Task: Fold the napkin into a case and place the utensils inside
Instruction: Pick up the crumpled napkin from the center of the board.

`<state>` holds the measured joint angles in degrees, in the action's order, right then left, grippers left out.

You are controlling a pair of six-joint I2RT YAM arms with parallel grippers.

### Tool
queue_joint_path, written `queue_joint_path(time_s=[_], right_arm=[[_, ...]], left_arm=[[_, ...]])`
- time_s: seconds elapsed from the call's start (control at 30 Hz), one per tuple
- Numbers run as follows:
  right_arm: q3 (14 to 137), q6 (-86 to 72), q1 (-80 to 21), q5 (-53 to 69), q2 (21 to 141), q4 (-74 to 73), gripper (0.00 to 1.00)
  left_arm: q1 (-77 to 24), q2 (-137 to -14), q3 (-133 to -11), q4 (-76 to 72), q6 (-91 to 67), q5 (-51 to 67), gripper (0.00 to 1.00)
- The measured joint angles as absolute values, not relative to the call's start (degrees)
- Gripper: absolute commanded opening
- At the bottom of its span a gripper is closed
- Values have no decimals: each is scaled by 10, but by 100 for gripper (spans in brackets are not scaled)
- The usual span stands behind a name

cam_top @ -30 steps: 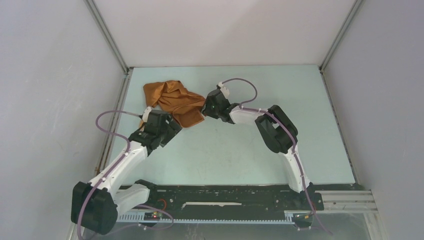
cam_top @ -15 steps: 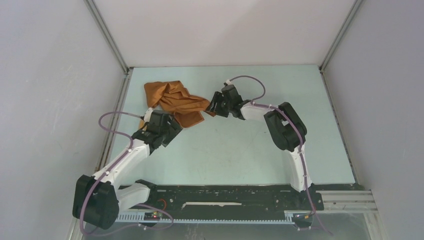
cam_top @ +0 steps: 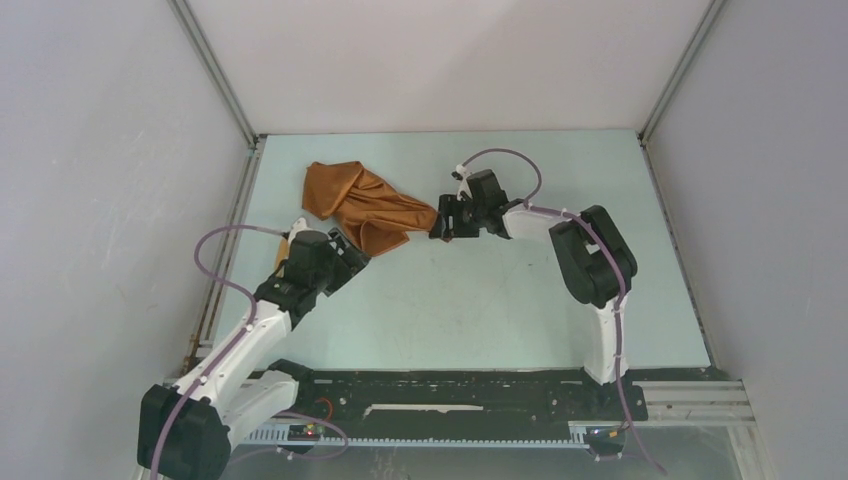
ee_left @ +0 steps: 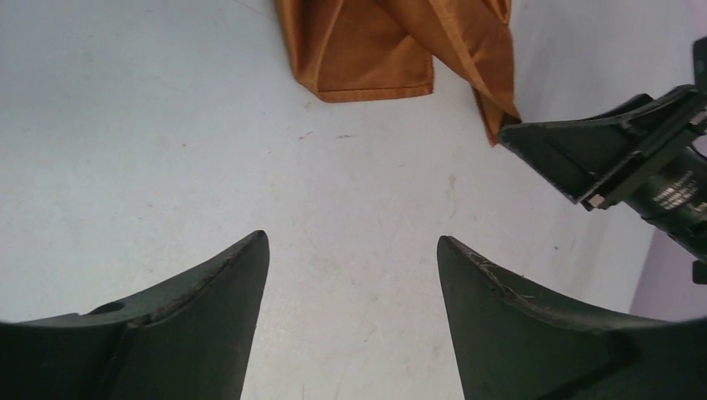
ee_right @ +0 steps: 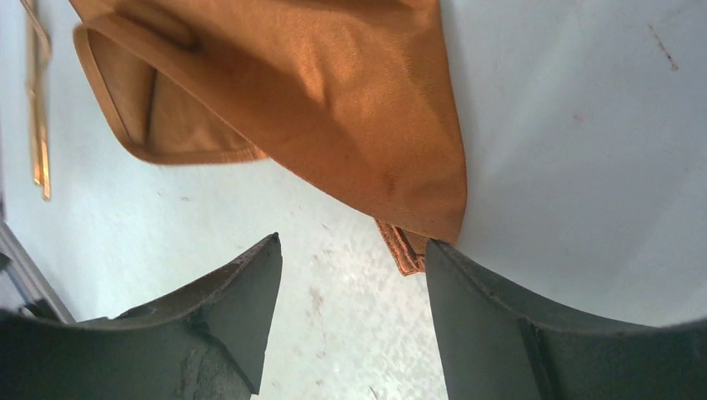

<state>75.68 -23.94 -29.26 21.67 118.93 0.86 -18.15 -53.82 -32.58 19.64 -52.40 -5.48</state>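
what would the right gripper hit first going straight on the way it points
Most likely the napkin, whose corner lies just ahead of the right gripper; its height above the cloth is unclear.

Plain rust-orange napkin (cam_top: 366,204) (table (cam_top: 500,300) pale mint green).

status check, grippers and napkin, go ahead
Left gripper open, empty. Right gripper open, at napkin corner. Napkin rumpled, no case yet. Utensils lie apart; nothing in the way.
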Motion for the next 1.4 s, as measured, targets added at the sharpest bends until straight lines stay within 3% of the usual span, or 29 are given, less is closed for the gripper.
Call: queue_joint_path(time_s=[0.67, 0.87, 0.97, 1.07, 1.27, 1.4], right_arm=[[752, -83, -307, 120, 1098, -135, 74], [773, -87, -296, 111, 1133, -139, 68], [816, -90, -299, 109, 1174, -155, 64], [860, -92, -305, 100, 1212, -170, 54], [896, -95, -333, 35, 1238, -178, 3], [895, -106, -350, -5, 1238, -178, 0]], left_arm=[[-182, -531, -296, 134, -490, 9, 80], [-182, -506, -295, 133, -489, 9, 92], [-182, -508, -295, 127, -489, 13, 92], [-182, -547, -299, 121, -490, 15, 86], [-187, -702, -355, 141, -488, -33, 68], [-195, -809, -432, 147, -485, -85, 63]])
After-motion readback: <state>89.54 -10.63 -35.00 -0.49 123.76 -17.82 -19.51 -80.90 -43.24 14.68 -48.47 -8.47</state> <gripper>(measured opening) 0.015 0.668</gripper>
